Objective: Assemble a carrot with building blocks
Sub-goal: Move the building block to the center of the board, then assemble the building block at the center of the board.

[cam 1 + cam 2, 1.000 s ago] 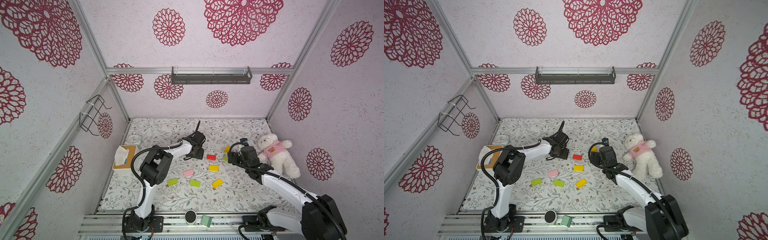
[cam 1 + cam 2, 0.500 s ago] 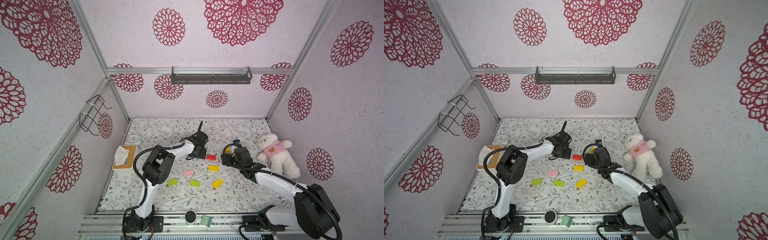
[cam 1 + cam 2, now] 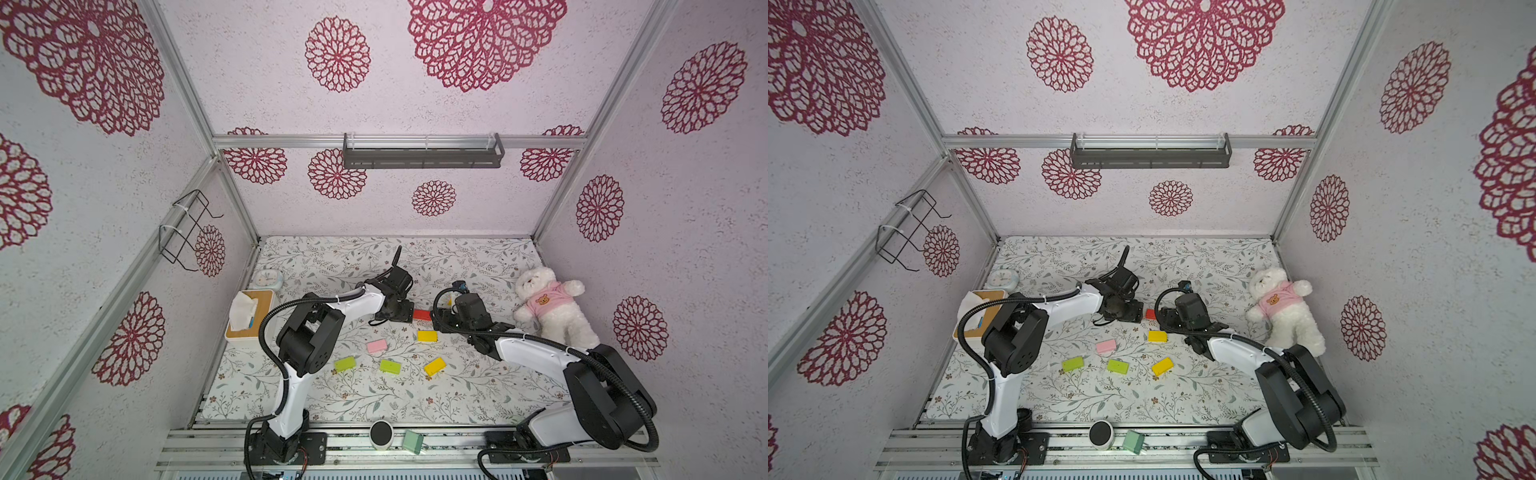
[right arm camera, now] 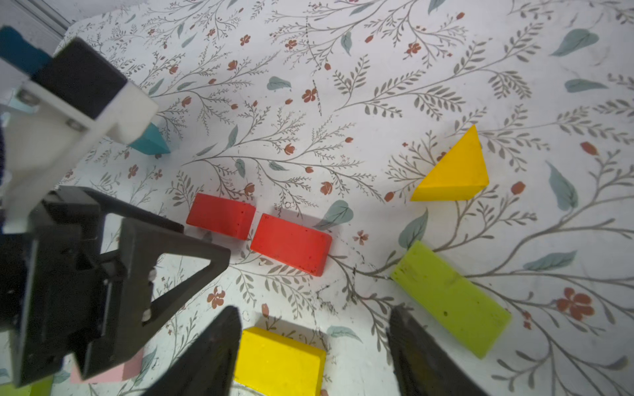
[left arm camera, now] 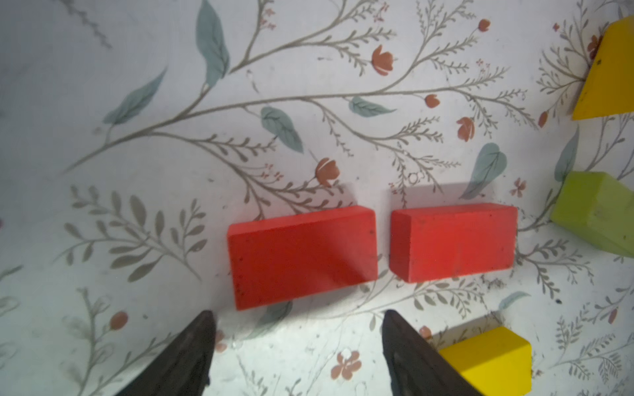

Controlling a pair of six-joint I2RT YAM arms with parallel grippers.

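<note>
I see two red blocks end to end, a slim gap between them, mid-mat: the start of the carrot. My left gripper stands wide and empty beside them. My right gripper, parted and empty, hovers over a yellow block. Next, I judge, my grippers close in on the two red blocks from either side.

Brick end to end with second brick, narrowly apart, left claw near the first.

Robot lab booth, aluminium frame, wallpapered walls, arms bolted to rail
</note>
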